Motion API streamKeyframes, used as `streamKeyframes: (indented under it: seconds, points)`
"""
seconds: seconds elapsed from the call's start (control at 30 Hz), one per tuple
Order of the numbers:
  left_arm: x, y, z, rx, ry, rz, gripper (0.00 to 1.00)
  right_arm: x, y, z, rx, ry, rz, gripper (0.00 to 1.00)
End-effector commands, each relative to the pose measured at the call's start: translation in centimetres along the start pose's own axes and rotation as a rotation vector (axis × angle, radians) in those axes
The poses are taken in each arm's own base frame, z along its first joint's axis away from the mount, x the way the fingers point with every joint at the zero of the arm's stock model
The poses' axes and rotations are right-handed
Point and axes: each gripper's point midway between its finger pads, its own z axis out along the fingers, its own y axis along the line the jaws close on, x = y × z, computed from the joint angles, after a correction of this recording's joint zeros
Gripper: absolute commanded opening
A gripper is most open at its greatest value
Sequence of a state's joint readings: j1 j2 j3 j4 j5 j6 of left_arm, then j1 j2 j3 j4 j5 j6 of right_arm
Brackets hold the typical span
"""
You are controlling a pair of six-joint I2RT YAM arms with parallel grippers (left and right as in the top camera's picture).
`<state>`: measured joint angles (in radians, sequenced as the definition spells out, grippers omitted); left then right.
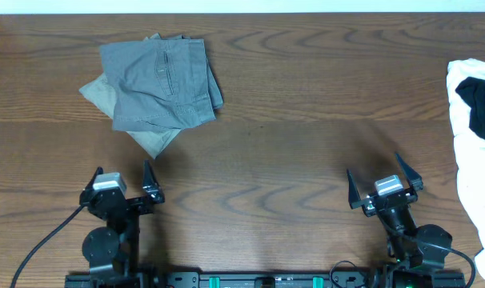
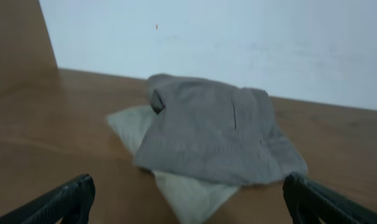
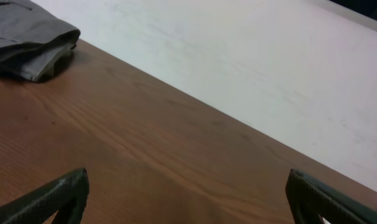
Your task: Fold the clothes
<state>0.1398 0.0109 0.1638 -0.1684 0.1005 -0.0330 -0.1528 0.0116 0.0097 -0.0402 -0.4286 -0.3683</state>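
Tabletop (image 1: 290,120) of dark wood fills the overhead view. At 3 o'clock, on its edge, lies a loose heap of white cloth (image 1: 470,176) with a black garment (image 1: 476,104) on it; it looks unfolded, so probably still to do. At 10 o'clock the grey shorts (image 1: 162,84) sit folded atop the khaki shorts (image 1: 156,142), seemingly a finished stack. No basket or bin shows. At 7 and 5 o'clock the left gripper (image 1: 122,170) and right gripper (image 1: 374,166) stand with jaws wide, holding nothing.
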Motion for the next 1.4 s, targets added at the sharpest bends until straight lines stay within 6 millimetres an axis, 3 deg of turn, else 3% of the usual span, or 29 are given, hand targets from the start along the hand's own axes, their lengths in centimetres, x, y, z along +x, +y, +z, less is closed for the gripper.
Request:
streamKeyframes:
  seconds: [0.0, 0.2, 1.37]
  points:
    - [0.9, -0.3, 0.6, 0.019, -0.019, -0.002, 0.98, 0.0, 0.2, 0.0, -0.006, -0.003, 0.012, 0.99]
    - [3.9, -1.0, 1.5, 0.055, 0.009, 0.001, 0.98, 0.0, 0.2, 0.0, -0.006, -0.003, 0.012, 0.99]
    - [4.2, -0.9, 1.6, 0.052, 0.020, 0.001, 0.98, 0.0, 0.2, 0.0, -0.006, -0.003, 0.012, 0.99]
